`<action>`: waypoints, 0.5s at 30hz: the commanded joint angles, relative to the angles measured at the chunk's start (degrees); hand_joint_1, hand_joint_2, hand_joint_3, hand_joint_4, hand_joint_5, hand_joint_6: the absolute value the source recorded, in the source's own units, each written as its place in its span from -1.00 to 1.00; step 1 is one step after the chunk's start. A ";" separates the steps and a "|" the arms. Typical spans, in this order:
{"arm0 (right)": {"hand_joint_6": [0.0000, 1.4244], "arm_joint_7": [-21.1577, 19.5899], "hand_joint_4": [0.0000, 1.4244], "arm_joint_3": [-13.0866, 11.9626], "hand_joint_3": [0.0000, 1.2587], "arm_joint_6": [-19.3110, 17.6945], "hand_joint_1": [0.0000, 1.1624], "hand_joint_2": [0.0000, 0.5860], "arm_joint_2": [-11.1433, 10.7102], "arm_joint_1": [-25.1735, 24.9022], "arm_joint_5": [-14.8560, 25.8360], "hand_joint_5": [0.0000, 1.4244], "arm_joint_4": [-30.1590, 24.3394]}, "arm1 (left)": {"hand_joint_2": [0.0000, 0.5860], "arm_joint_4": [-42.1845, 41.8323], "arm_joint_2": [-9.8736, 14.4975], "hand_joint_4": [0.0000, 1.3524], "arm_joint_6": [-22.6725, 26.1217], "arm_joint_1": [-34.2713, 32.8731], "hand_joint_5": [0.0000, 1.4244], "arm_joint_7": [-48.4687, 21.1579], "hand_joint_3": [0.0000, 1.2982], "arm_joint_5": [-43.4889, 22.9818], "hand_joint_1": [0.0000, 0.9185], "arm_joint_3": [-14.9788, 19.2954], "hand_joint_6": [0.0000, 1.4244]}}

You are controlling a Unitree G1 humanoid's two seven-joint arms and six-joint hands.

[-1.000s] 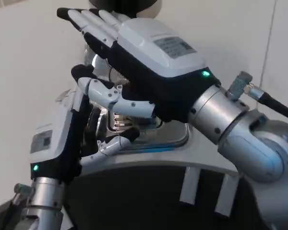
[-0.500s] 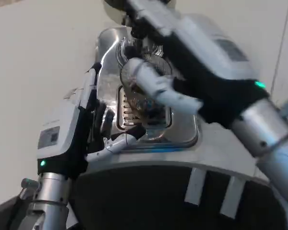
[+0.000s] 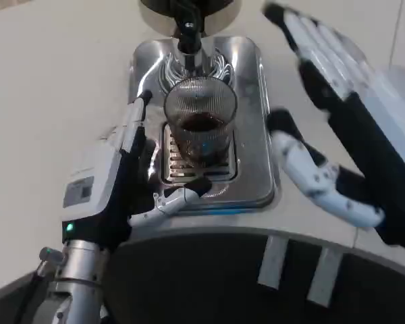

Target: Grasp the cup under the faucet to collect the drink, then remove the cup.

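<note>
A ribbed clear glass cup (image 3: 200, 119) stands on the drip grille of a shiny steel tray (image 3: 253, 135), directly under the black faucet (image 3: 188, 28). Dark drink fills its lower part. My left hand (image 3: 121, 182) is just left of the cup, palm toward it, fingers spread, thumb reaching under the cup's front; it does not clasp the glass. My right hand (image 3: 341, 121) hovers to the right of the tray, fingers stretched out and apart, holding nothing.
The dispenser's dark body (image 3: 155, 10) sits at the top edge behind the faucet. The white table (image 3: 47, 88) stretches left of the tray. A dark curved edge with white brackets (image 3: 277, 263) runs along the bottom.
My right hand has swung from over the faucet and cup off to the right, uncovering the cup. My left hand has stayed beside the cup. The view has shifted slightly.
</note>
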 commanded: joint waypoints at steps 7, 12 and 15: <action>-1.00 -4.16 -1.00 -13.19 -1.00 -7.70 -0.45 0.71 -0.22 20.11 2.28 -1.00 -1.77 | -0.86 4.92 -1.07 -1.00 -0.39 -3.63 -0.78 3.14 -1.00 -0.49 -0.72 -0.68 -0.77; -1.00 -4.60 -1.00 -14.80 -1.00 -9.39 -0.39 0.65 0.88 25.79 1.04 -1.00 -3.78 | -0.87 7.00 -1.60 -1.00 -0.18 -5.01 -0.75 4.62 -1.00 -0.17 -0.70 -1.20 -0.74; -1.00 -4.64 -1.00 -15.32 -1.00 -10.27 -0.34 0.63 2.65 30.83 -0.18 -1.00 -5.53 | -0.87 9.04 -1.91 -1.00 -0.04 -6.23 -0.75 5.46 -1.00 -0.10 -0.69 -1.49 -0.74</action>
